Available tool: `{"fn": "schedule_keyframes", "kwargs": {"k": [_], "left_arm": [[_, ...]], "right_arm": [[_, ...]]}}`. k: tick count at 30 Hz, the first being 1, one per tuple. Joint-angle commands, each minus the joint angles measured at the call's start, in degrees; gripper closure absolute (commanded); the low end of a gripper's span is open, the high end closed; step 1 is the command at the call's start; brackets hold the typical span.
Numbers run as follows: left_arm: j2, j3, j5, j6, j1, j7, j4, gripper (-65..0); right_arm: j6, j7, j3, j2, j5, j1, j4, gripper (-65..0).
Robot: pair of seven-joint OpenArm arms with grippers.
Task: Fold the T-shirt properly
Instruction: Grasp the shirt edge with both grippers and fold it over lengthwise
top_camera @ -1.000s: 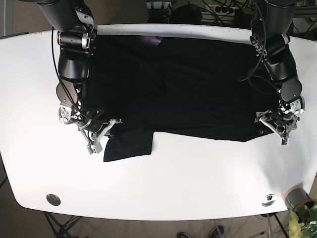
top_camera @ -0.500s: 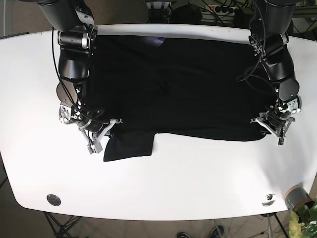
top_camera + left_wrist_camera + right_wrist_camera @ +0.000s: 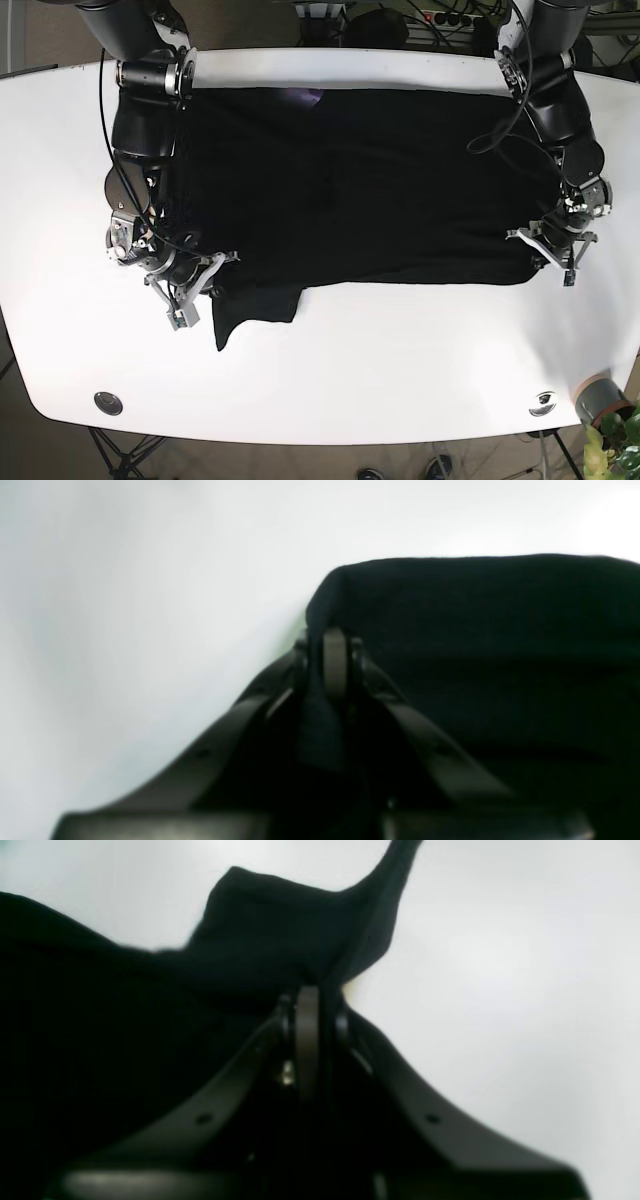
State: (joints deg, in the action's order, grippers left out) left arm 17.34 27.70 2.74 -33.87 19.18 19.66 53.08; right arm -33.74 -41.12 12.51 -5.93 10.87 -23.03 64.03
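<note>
T-shirt (image 3: 350, 180) spread flat on white table (image 3: 400, 370), toward far edge.
Left gripper (image 3: 548, 252) clamped on its near-right corner; right gripper (image 3: 200, 283) clamped on near-left hem beside the sleeve (image 3: 255, 308).

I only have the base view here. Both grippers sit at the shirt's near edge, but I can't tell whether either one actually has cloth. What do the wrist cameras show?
Observer: The left gripper is shut on the T-shirt; a strip of black cloth runs down between its closed fingers, at a corner of the fabric.
Operator: And the right one?
Observer: The right gripper is also shut on the shirt, and the cloth hangs down in a loose flap just past its fingertips.
Operator: Is the fabric lifted on the left side too?
Observer: In the left wrist view the cloth edge curls over the fingertips, with white table showing beside it. How high it sits I cannot tell.
</note>
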Motion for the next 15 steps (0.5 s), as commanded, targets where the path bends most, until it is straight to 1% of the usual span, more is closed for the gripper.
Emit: {"fn": "schedule_keyframes", "kwargs": {"k": [1,3,7,12,15], "left_arm": [[1.2,0.1,-3.5,0.2,-0.1,1.2,5.7,0.0],[1.3,0.1,-5.8,0.2,-2.2,2.9,9.6,0.0],[1.3,0.1,-8.7,0.2,-6.1,5.4,16.2,0.0],[1.3,0.3,-11.0,0.2,-11.2,6.8,22.7,0.0],[1.2,2.1,-11.5,0.1,-14.0,6.8,25.6,0.0]], "right_arm": [[-0.33,-1.0,0.2,-0.5,1.0,-0.1,5.5,-2.1],[-0.33,-3.8,0.2,-0.5,1.4,2.0,10.5,-2.1],[-0.33,-7.4,0.2,-0.5,1.4,6.2,20.8,-2.1],[-0.33,-13.2,0.3,-0.4,1.4,11.6,32.8,-2.1],[-0.33,-15.8,0.3,-0.3,1.4,15.2,39.3,-2.1]]}}
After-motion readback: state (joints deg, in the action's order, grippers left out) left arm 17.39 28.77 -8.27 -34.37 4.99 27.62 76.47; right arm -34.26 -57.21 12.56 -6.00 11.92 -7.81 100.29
